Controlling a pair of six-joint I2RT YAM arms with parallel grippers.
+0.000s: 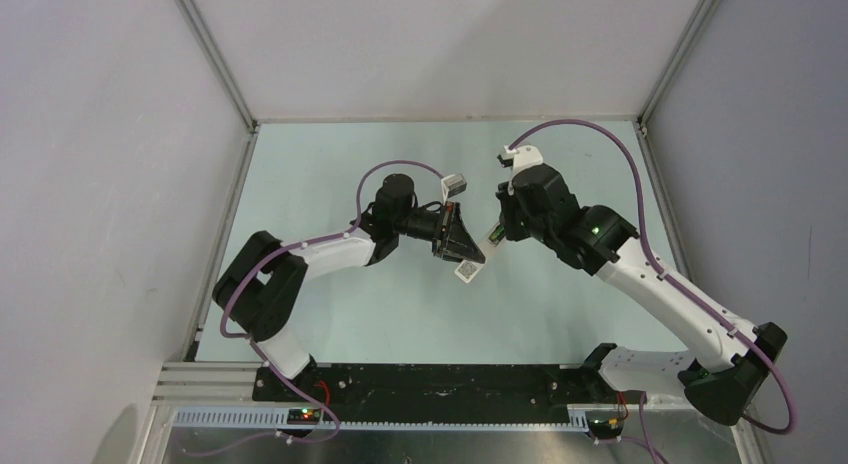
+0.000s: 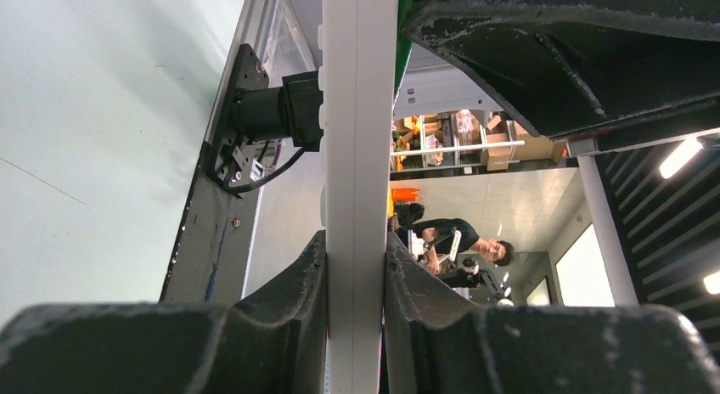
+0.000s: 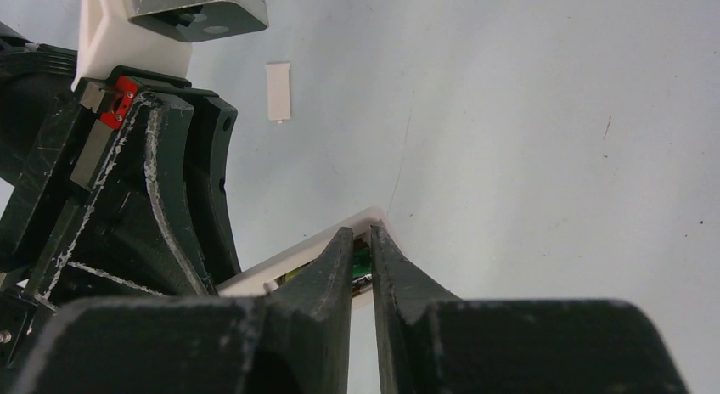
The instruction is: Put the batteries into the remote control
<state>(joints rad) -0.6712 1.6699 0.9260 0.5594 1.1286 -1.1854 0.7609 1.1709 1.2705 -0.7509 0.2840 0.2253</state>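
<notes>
Left pincer (image 2: 357,250) clamps the remote control (image 2: 357,114); right pincer (image 3: 361,234) has its nearly closed tips at the battery (image 3: 363,265) recess

Your table (image 1: 330,184): both grippers meet over its middle, one from each side. Remote control (image 2: 357,156): held above the table between the fingers of the left gripper (image 2: 355,275), touching both of them. Right gripper (image 3: 362,241): just to the right of the left one, with its tips close together at the remote control's end, over the recess. You cannot tell what lies between them. Cover piece (image 3: 278,92): flat on the table, well apart from the remote control, beyond the left gripper.
</notes>
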